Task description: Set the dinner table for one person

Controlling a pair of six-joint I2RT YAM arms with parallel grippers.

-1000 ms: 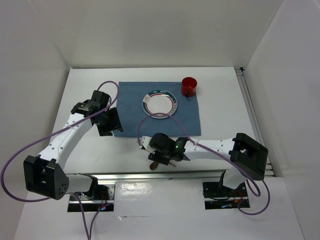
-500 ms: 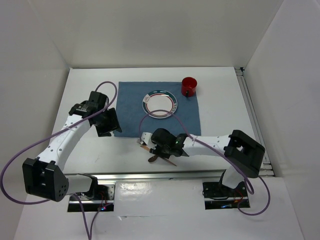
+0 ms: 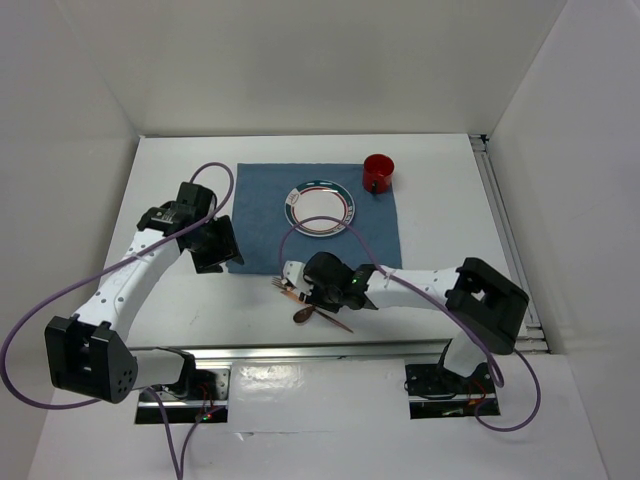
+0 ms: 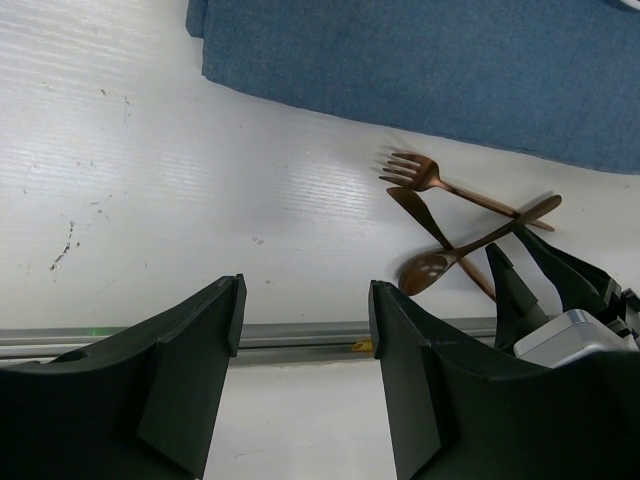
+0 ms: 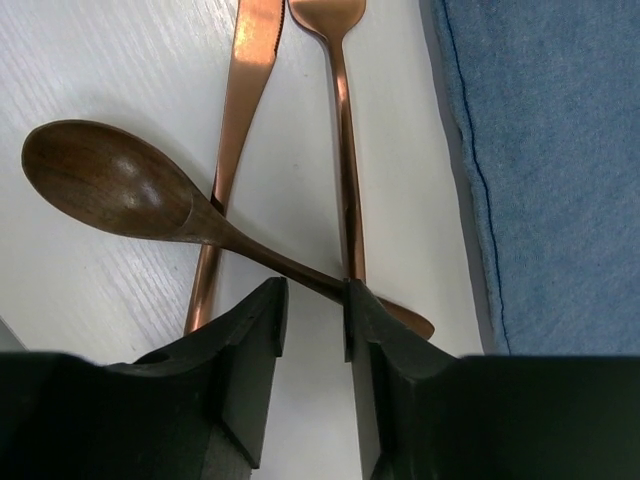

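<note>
Dinner table (image 3: 450, 200): white top, occupying the whole floor of the white-walled enclosure, with a metal rail (image 4: 300, 335) along its near edge.

Blue placemat (image 3: 260, 210): lies flat in the middle of the table, closer to the far edge than to the near one.

Plate (image 3: 320, 210): sits on the placemat, roughly at its centre.

Red cup (image 3: 378, 172): upright at the far right corner of the placemat.

Cutlery: all three pieces lie on the bare tabletop between the placemat's near edge and the near rail, about midway along that edge. The fork (image 5: 340, 120) is just beside the placemat's edge without touching it. The knife (image 5: 245, 100) lies alongside the fork, the two spreading apart toward their handles. The wooden spoon (image 5: 110, 180) lies across both handles, bowl up.

Right gripper (image 5: 315, 292): positioned directly over the point where the spoon handle crosses the fork. The jaws stand slightly apart with a narrow gap of tabletop showing between them. The spoon handle runs crosswise past the tips. Contact between tips and cutlery cannot be confirmed.

Left gripper (image 4: 305, 300): positioned by the near left corner of the placemat. The jaws stand wide apart, nothing between them.
</note>
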